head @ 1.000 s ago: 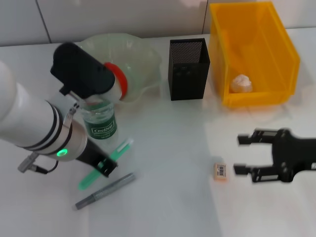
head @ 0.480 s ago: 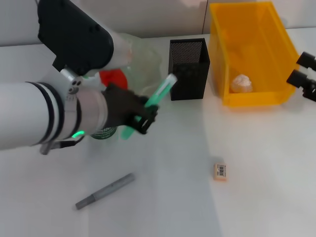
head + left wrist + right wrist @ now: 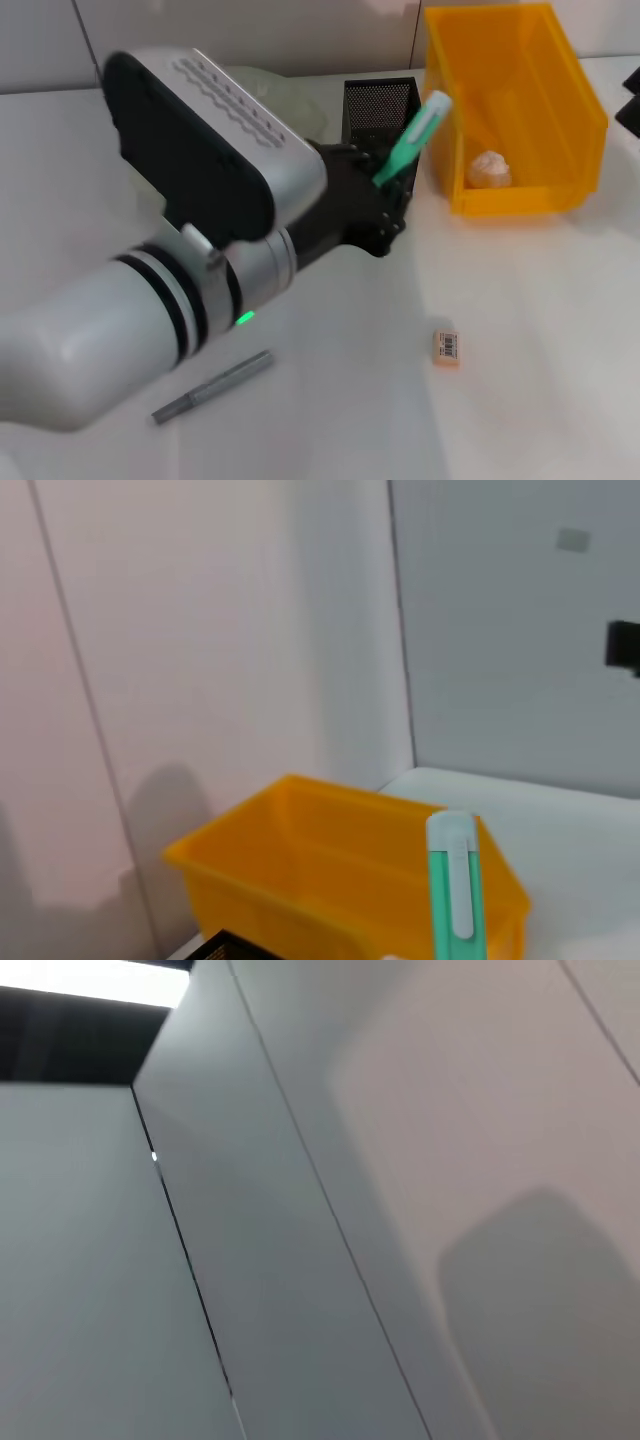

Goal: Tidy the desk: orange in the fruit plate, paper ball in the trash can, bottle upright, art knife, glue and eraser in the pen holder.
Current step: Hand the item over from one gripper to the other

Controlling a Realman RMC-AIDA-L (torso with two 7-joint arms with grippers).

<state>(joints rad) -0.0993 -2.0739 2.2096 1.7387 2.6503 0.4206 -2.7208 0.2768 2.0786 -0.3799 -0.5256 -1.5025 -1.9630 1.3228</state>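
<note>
Now the left gripper [image 3: 385, 205] holds a green stick-shaped tool [image 3: 410, 140], which I judge to be the art knife or the glue, closed on its lower end, and it hangs just at the near rim of the pen holder [image 3: 372, 100]. To do this step well, I think the arm should first turn the tool nearer to upright, because it leans with its white tip toward 1 o'clock, over the gap between the pen holder and the trash can [image 3: 560, 110]. Then the lower end should come over the middle of the mesh opening before the fingers let go, so that it does not catch on the rim and tip the light cup. In the left wrist view the tool [image 3: 455, 895] stands before the trash can [image 3: 300, 870], and only a dark corner of the pen holder shows. From the gripper, the pen holder lies close at 12 o'clock, the eraser [image 3: 446, 347] lies well apart at about 5 o'clock on the table [image 3: 540, 330], and a grey pen-like tool [image 3: 212, 387] lies at about 7 o'clock. The paper ball [image 3: 489, 168] is already inside the trash can. The right gripper [image 3: 630, 100] shows only at the far right edge, at 3 o'clock, and I cannot tell its state.
</note>
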